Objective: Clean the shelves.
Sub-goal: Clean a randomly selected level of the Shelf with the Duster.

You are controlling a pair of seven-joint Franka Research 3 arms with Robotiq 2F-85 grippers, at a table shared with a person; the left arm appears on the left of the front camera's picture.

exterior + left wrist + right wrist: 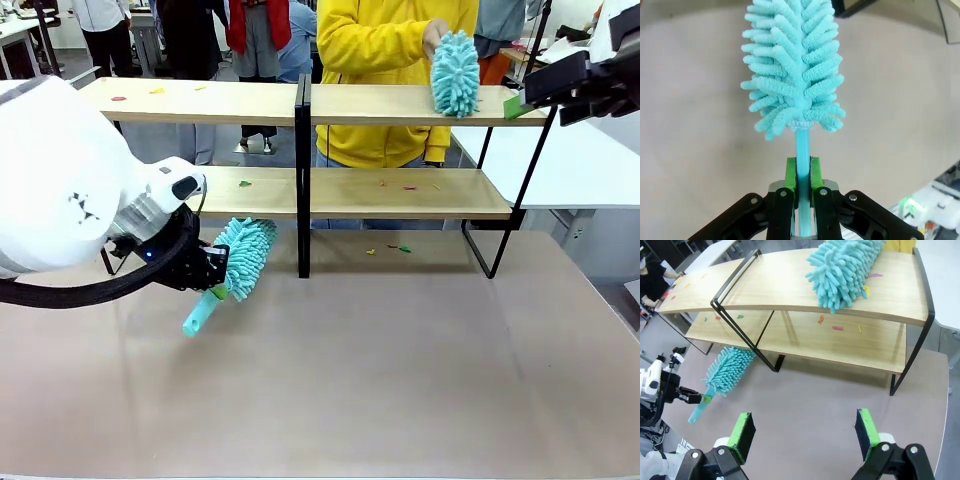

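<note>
The left end effector (801,182) is clamped on the handle of a teal duster (245,255). The duster head points at the lower left board of the shelves (420,195), which stretch sideways just behind. The right end effector (804,432) stands apart, empty.

— What sort of room have I got on screen?
— A robot lab, I'd say. My white arm (60,190) reaches over a bare brown table (400,380), a white table (590,165) stands to the right, and at the far left people (105,30) stand among more work tables (18,35).
</note>
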